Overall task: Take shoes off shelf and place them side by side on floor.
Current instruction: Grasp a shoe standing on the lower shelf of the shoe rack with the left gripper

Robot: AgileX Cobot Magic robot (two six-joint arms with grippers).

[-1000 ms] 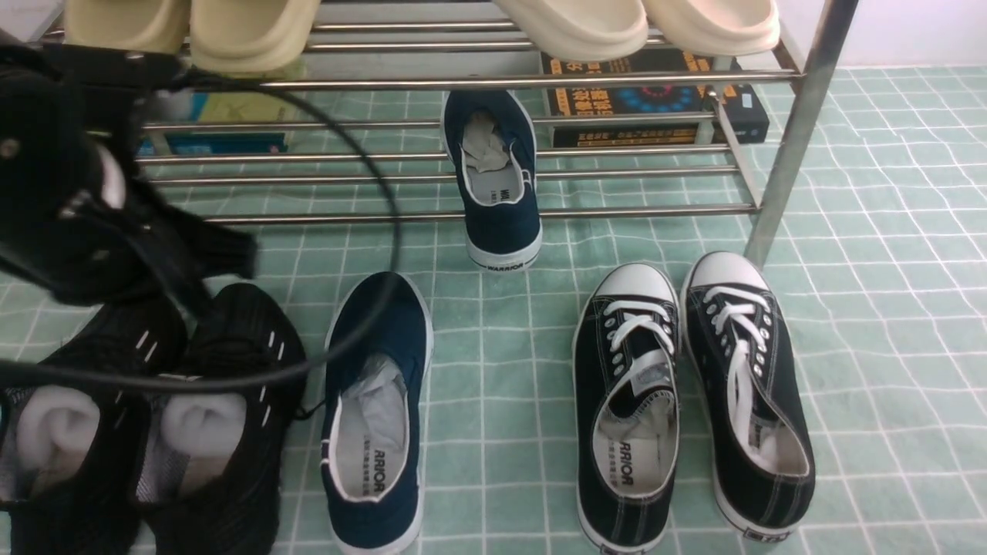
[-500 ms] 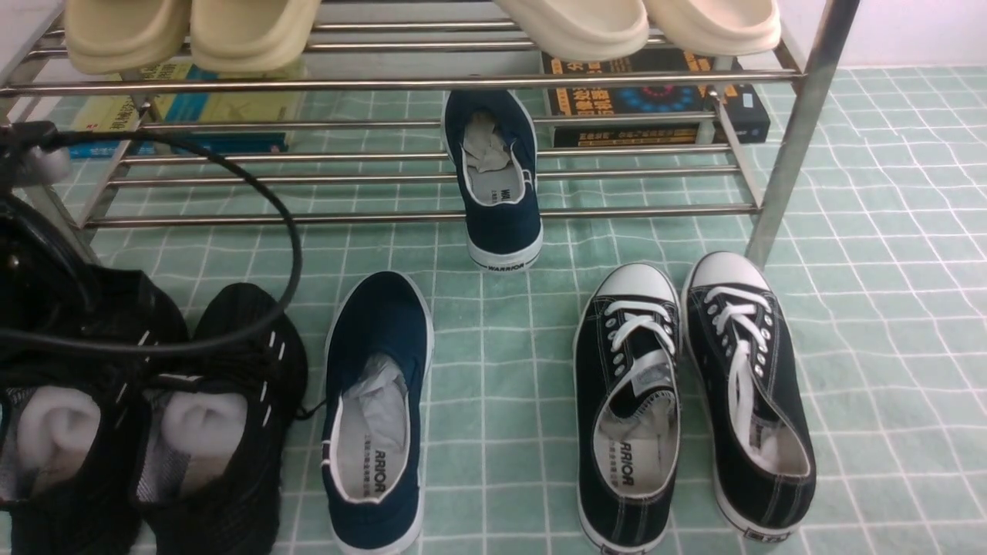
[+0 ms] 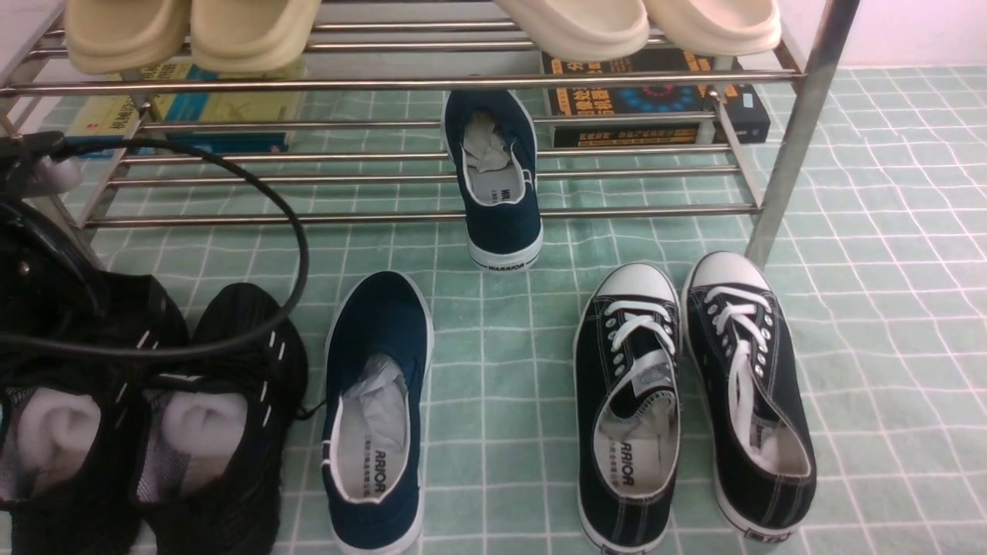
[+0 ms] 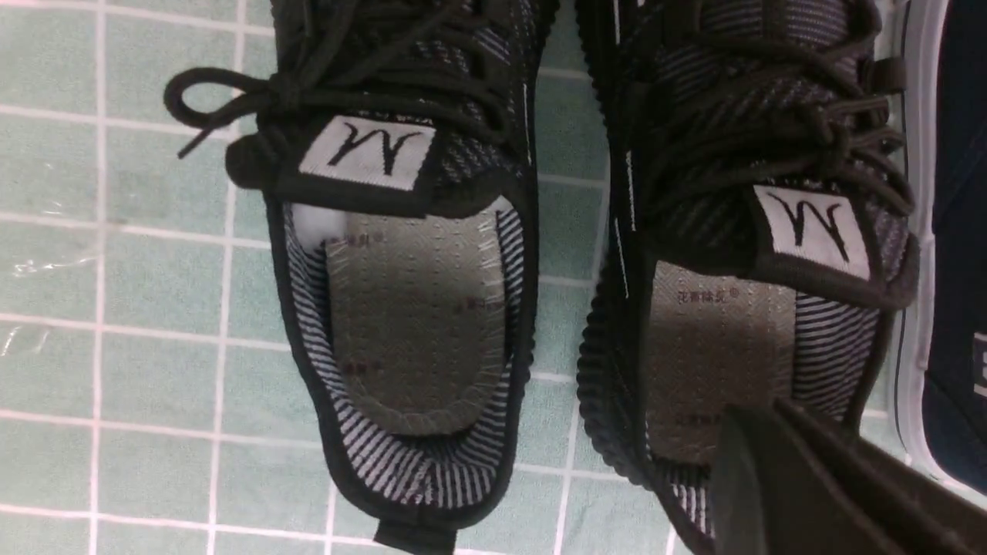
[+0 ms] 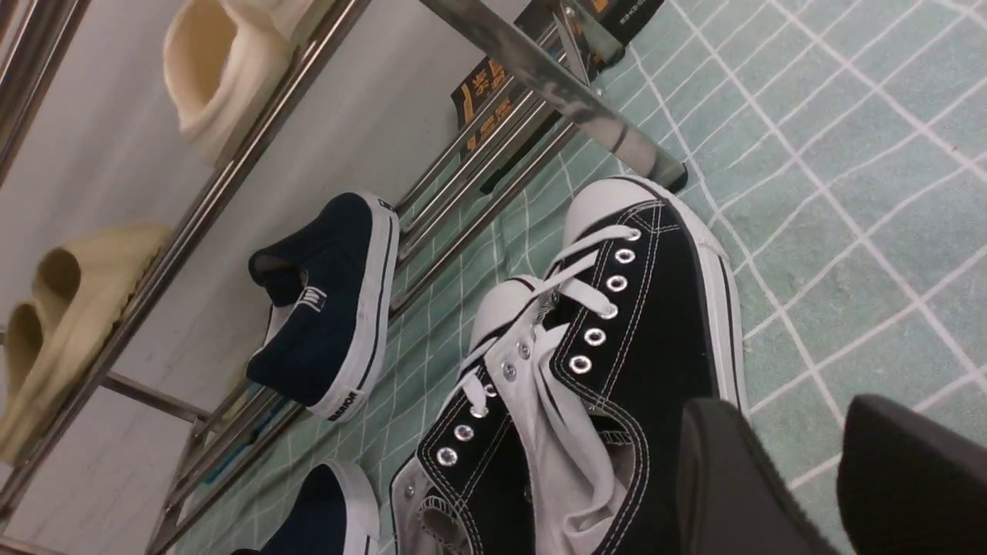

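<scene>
One navy shoe lies flat on the green gridded floor, toe toward the shelf. The other navy shoe rests on the shelf's lower rods, its heel hanging over the front rod. The right wrist view shows both, the one on the shelf and the one on the floor. My left gripper is shut and empty above the black mesh trainers, with the floor shoe's white sole beside it. Over the floor beside the lace-up sneakers, my right gripper stands open and holds nothing.
Black mesh trainers sit left of the floor shoe, under my left arm and its cable. Black lace-up sneakers stand to the right by the shelf leg. Cream slippers fill the top tier, with books underneath.
My left arm has drawn back from in front of the shelf to the left edge, above the mesh trainers. No shoe has moved.
</scene>
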